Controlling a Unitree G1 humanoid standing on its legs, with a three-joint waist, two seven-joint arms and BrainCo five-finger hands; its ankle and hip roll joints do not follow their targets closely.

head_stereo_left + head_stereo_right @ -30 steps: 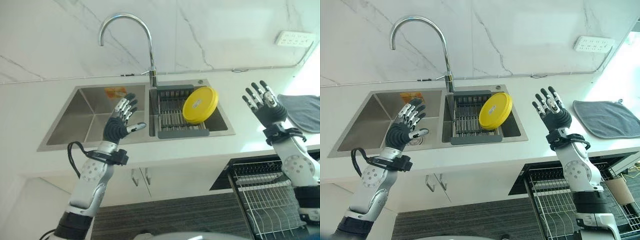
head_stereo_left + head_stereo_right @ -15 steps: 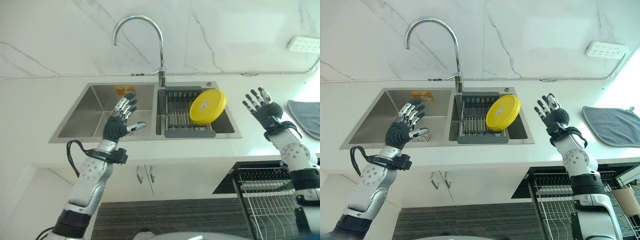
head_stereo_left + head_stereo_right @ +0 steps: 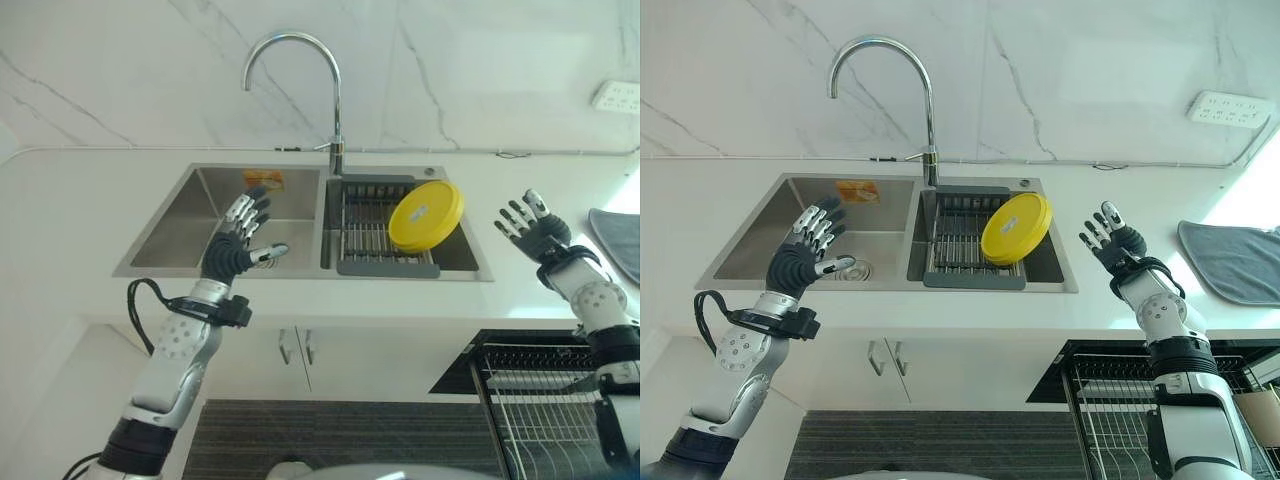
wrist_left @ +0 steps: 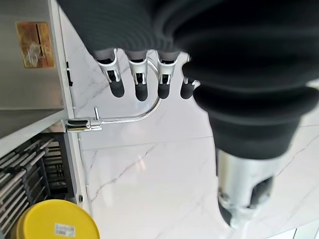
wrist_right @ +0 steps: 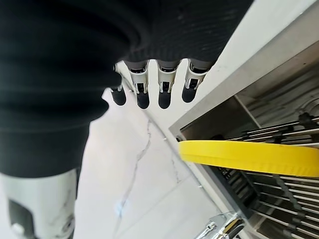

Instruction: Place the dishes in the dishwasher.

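Two hands raised, fingers spread, holding nothing: left hand (image 3: 238, 245) over the left sink basin (image 3: 180, 235), right hand (image 3: 532, 228) above the counter (image 3: 560, 300), well apart from the yellow plate (image 3: 425, 215). Plate leans tilted in the grey rack (image 3: 372, 240) in the right basin, bearing a small white label, unreadable; an orange sticker (image 3: 263, 179) marks the left basin's back wall.

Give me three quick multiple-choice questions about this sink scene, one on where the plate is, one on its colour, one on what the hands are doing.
1. Where is the plate?
A. in the drying rack in the sink's right basin
B. on the counter
C. in the left basin

2. What colour is the plate?
A. white
B. yellow
C. blue

3. What state are the left hand and right hand in?
A. both gripping the plate
B. one on the faucet
C. both open, holding nothing

Answers: 1 A, it leans in the rack; 2 B, plainly yellow; 3 C, fingers spread, both away from the plate.
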